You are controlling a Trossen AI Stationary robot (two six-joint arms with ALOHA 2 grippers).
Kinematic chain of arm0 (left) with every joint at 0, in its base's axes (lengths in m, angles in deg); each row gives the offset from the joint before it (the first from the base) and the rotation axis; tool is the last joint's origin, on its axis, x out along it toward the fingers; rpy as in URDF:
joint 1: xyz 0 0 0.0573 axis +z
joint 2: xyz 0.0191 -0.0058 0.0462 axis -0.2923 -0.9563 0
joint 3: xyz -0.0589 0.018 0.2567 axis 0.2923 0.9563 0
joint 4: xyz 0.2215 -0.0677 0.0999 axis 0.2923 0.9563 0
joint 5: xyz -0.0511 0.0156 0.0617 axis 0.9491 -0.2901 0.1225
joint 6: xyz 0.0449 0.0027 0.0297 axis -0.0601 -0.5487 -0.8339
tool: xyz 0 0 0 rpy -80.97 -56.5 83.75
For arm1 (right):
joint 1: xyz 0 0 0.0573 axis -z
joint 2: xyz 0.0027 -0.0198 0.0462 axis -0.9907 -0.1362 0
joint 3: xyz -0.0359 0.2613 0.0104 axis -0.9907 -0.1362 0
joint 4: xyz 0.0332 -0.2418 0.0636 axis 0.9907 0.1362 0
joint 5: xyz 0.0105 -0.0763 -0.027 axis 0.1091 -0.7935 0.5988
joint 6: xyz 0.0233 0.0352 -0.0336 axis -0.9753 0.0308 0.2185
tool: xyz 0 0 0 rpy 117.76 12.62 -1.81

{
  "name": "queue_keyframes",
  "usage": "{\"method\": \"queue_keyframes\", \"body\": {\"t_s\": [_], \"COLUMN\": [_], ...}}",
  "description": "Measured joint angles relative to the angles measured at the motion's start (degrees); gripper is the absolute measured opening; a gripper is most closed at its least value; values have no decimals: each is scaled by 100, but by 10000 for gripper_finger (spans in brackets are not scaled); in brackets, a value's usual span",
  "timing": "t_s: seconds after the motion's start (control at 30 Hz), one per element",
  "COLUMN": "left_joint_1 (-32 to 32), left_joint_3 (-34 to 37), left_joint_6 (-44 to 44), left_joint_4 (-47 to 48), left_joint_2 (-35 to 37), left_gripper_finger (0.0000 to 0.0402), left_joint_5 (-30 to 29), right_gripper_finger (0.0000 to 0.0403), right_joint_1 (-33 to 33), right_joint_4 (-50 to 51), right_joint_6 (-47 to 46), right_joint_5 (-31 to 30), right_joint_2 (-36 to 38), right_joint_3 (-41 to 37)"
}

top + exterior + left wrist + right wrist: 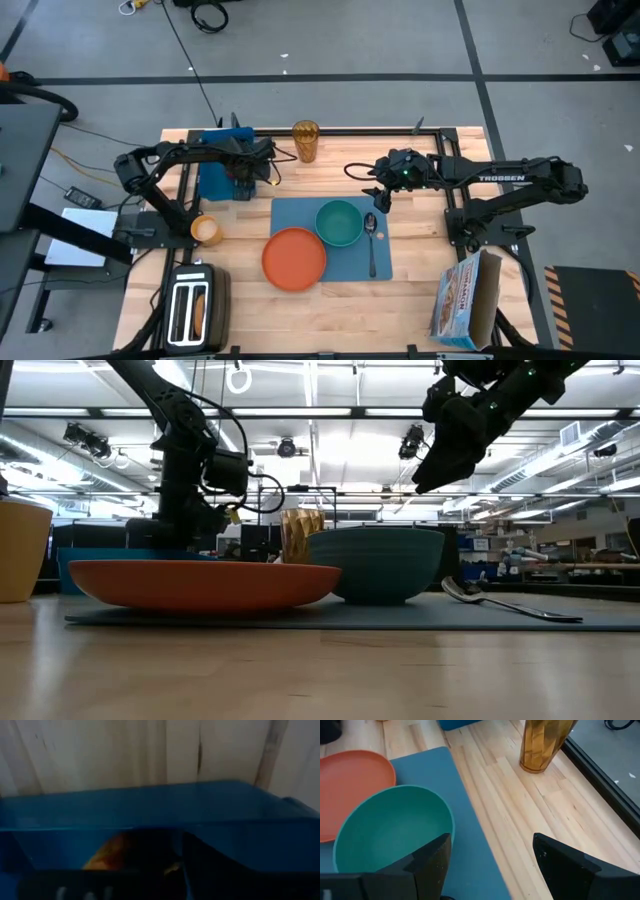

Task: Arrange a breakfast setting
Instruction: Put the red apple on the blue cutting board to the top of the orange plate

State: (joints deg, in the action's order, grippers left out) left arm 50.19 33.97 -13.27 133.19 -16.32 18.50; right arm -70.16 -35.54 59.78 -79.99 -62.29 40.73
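- The placemat (330, 245) lies mid-table with the orange plate (294, 258) on its near left corner, the teal bowl (339, 222) just right of it and further back, and the spoon (371, 240) along the mat's right side.
- The small orange cup (206, 231) sits off the mat, on the left, just beyond the toaster (196, 306).
- The left gripper (243, 178) reaches down into the blue bin (222, 170) at the far left. Its fingers are nearly closed, though I cannot tell whether they are still closing; its wrist view is dark, showing only the bin wall and an orange-brown shape.
- The right gripper (492, 855) hangs above the bowl's far edge and the spoon, fingers spread, holding nothing.
- Risk: if the left arm lifts blind, it could drag or tip the bin, or lose whatever it grabs.
- Risk: if the right gripper drops here, it could knock the bowl or spoon askew.
- The apple and bread are not clearly visible.
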Motion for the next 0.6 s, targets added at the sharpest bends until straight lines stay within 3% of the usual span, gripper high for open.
{"method": "queue_keyframes", "body": {"t_s": [0.13, 0.6], "left_joint_1": [2, 2], "left_joint_3": [0, 0], "left_joint_6": [124, 310], "left_joint_4": [95, 638], "left_joint_2": [59, 1553], "left_gripper_finger": [18, 21], "left_joint_5": [-10, -102], "right_gripper_finger": [288, 288], "right_joint_1": [0, 18], "right_joint_4": [-1, -179], "right_joint_6": [0, -47], "right_joint_5": [0, -1], "right_joint_2": [0, 9], "right_joint_3": [0, 0]}}
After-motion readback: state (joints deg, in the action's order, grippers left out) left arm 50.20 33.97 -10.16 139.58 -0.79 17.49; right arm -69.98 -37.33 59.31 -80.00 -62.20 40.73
